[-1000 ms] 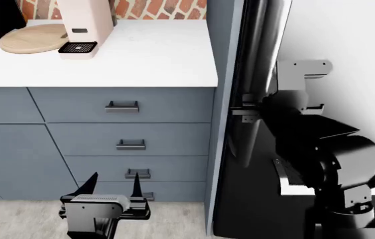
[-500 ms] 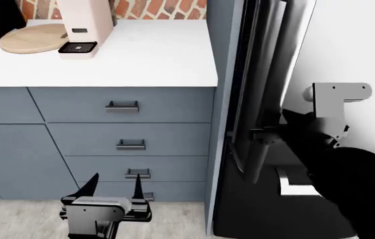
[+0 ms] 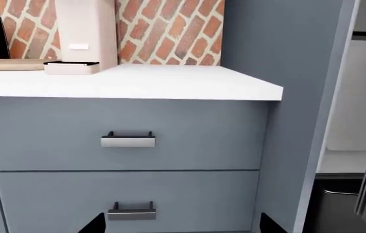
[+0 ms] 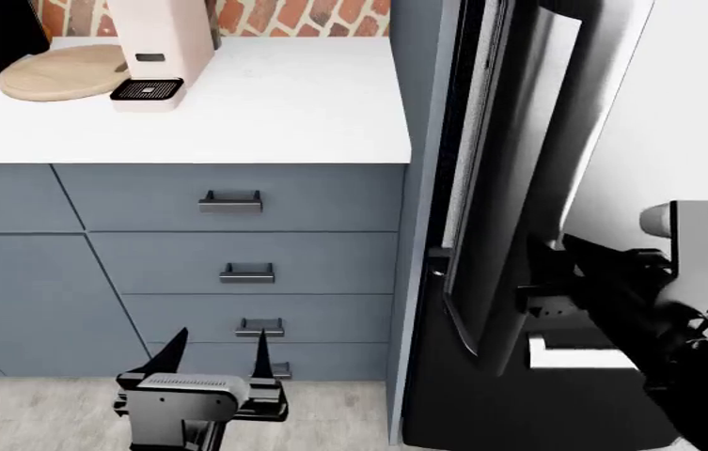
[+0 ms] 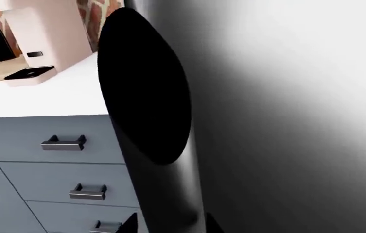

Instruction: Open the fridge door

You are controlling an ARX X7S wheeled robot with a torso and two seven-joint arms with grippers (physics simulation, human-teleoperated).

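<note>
fridge door (image 4: 523, 169) swung wider | R claw (image 4: 542, 282) clamped on handle | L claw (image 4: 218, 352) apart | white counter (image 4: 241, 103)

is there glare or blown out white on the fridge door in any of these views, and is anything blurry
Head view: the fridge door goes from dark to near-white at the right. Right wrist view: the door fades from dark grey to blown-out white, and the handle fills the centre as a black shape, too close to show detail. Left wrist view: evenly lit, drawers sharp.
</note>
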